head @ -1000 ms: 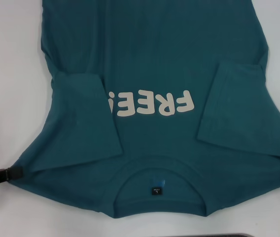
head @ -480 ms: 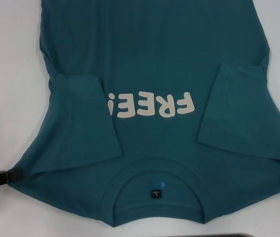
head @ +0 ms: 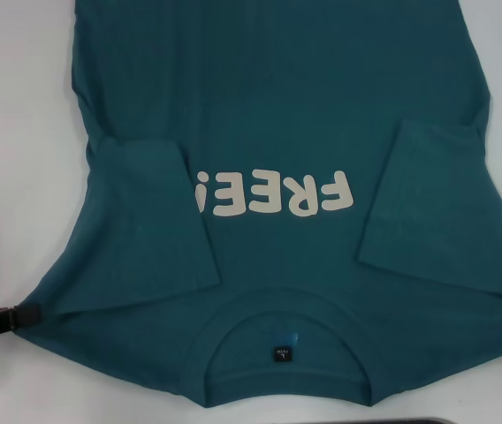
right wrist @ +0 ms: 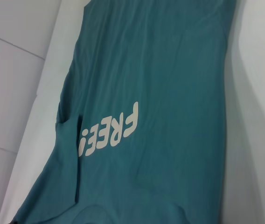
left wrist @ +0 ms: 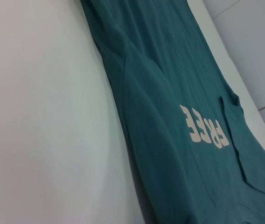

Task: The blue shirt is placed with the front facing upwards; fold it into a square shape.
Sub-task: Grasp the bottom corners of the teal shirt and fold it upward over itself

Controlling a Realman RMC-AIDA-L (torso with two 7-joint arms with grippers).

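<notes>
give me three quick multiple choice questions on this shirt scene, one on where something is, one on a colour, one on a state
1. Where is the left gripper in the head view?
A. at the shirt's shoulder corner on the robot's left
B. on the collar label
C. over the lettering

2. What colour is the lettering on the blue shirt?
A. black
B. white
C. yellow

3. How do the two sleeves lie?
A. spread flat outward
B. rolled into tubes
C. folded in over the chest

Answers:
1. A, the dark gripper sits at the edge of the view, against the fabric corner.
2. B, the letters read pale white on the teal cloth.
3. C, the left sleeve and the right sleeve each lie on the shirt body beside the lettering.
</notes>
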